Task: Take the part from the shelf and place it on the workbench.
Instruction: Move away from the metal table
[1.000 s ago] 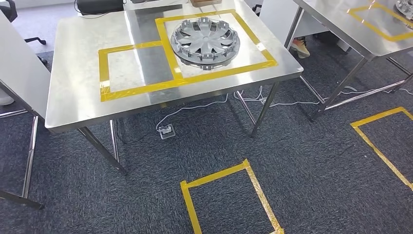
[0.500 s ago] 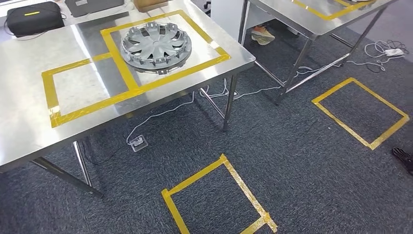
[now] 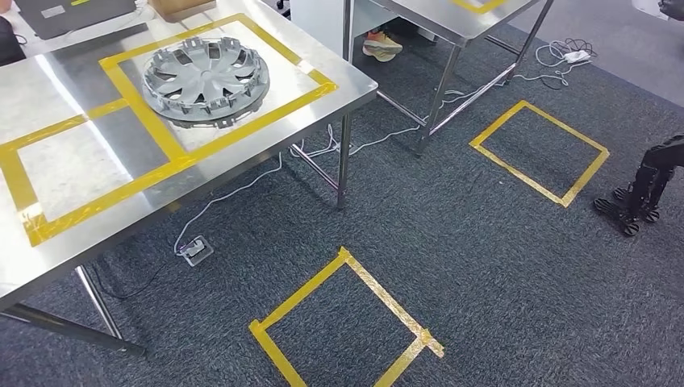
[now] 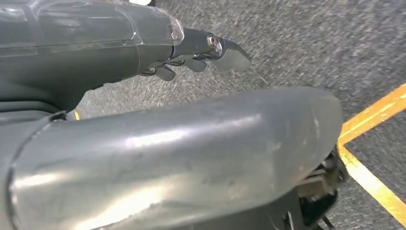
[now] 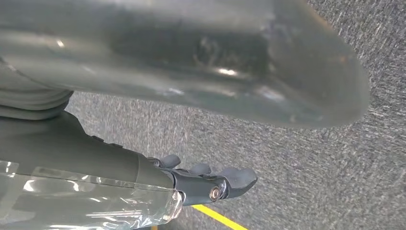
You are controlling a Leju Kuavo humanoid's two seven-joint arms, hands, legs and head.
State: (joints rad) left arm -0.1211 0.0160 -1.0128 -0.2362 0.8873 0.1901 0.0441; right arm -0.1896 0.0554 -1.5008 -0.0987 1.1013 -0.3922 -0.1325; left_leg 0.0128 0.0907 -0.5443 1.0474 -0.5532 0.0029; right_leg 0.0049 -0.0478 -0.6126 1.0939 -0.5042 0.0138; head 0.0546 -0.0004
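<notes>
Head view: a grey hubcap (image 3: pixel 206 81) lies flat on the steel workbench (image 3: pixel 72 242), inside the larger yellow tape rectangle (image 3: pixel 242 121). Beyond the workbench's corner stands a second steel table (image 3: pixel 452 20). On the dark carpet (image 3: pixel 484 266) below the workbench is a yellow tape square (image 3: pixel 347 322); another (image 3: pixel 539 151) lies beside the second table.

Left wrist view: the left hand (image 4: pixel 191 52) hangs above the carpet, fingers extended and apart, holding nothing.

Right wrist view: the right hand (image 5: pixel 201 179) is likewise spread and empty over the carpet.
</notes>
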